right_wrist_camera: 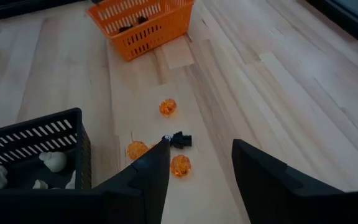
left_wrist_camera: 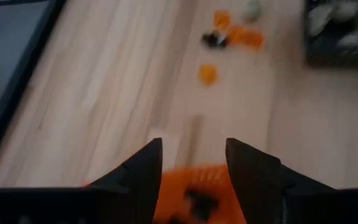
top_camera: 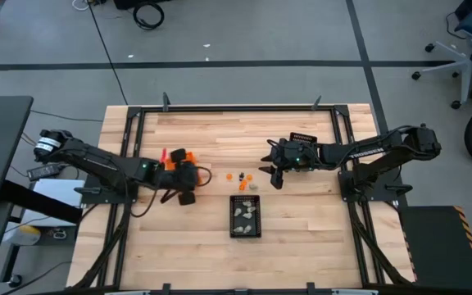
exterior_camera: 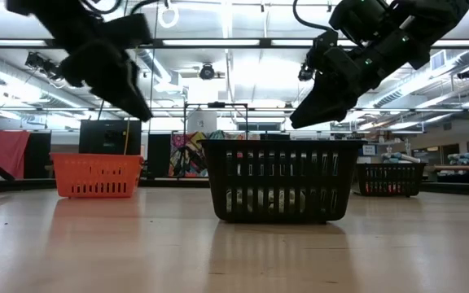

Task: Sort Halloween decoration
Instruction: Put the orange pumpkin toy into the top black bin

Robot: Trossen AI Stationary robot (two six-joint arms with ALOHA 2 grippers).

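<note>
Above the orange plastic slatted bin (right_wrist_camera: 143, 23), the left gripper (left_wrist_camera: 194, 163) is hanging with its fingers spread and empty, apparently just dropping a piece in. Between that bin and the black mesh bin (right_wrist_camera: 36, 140), four orange pieces (right_wrist_camera: 168, 107), one black piece (right_wrist_camera: 180, 140) and one pale grey piece are lying loose. The right gripper (right_wrist_camera: 201, 165) is hovering open, empty, over them; next it needs to descend on one.

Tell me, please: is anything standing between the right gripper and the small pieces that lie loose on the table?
Nothing visible does. The right gripper is open above the loose pieces, with only bare wood between them. The black mesh bin stands off to one side, and the orange bin lies beyond the pieces.
</note>
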